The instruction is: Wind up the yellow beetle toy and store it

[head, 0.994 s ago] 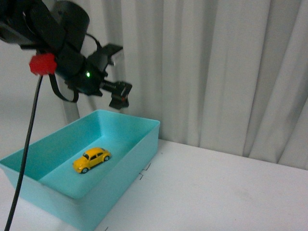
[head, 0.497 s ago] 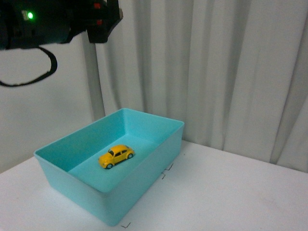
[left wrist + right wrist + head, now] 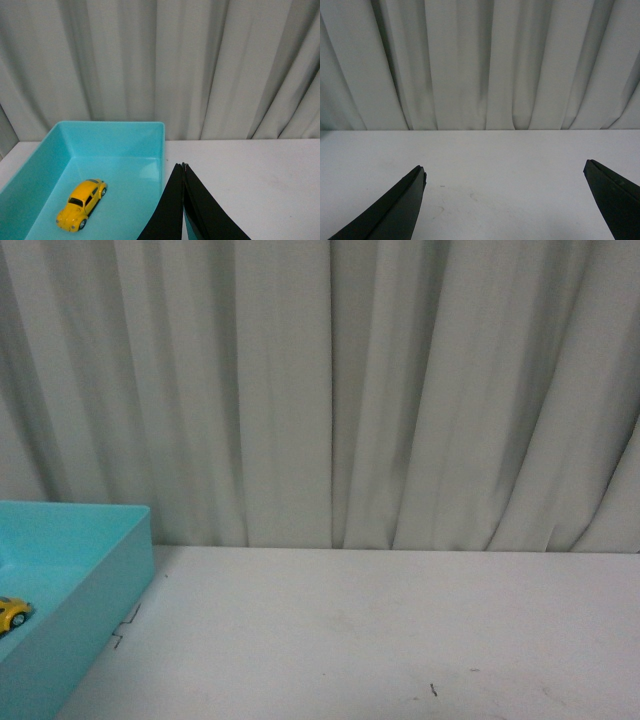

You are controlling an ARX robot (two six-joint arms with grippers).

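The yellow beetle toy [image 3: 81, 204] sits on its wheels on the floor of the turquoise bin [image 3: 114, 128]. In the front view only its end shows at the left edge [image 3: 10, 614], inside the bin [image 3: 110, 570]. My left gripper [image 3: 182, 166] is shut and empty, raised beside the bin's near wall, apart from the toy. My right gripper [image 3: 505, 172] is open wide and empty above the bare white table [image 3: 500, 165]. Neither arm shows in the front view.
A grey pleated curtain [image 3: 330, 390] hangs behind the white table [image 3: 380, 630]. The bin stands at the table's left side. Small dark marks [image 3: 432, 690] dot the tabletop.
The front view has swung to the right: the bin and toy slid to its left edge, and the left arm, seen above the bin earlier, has left that view.
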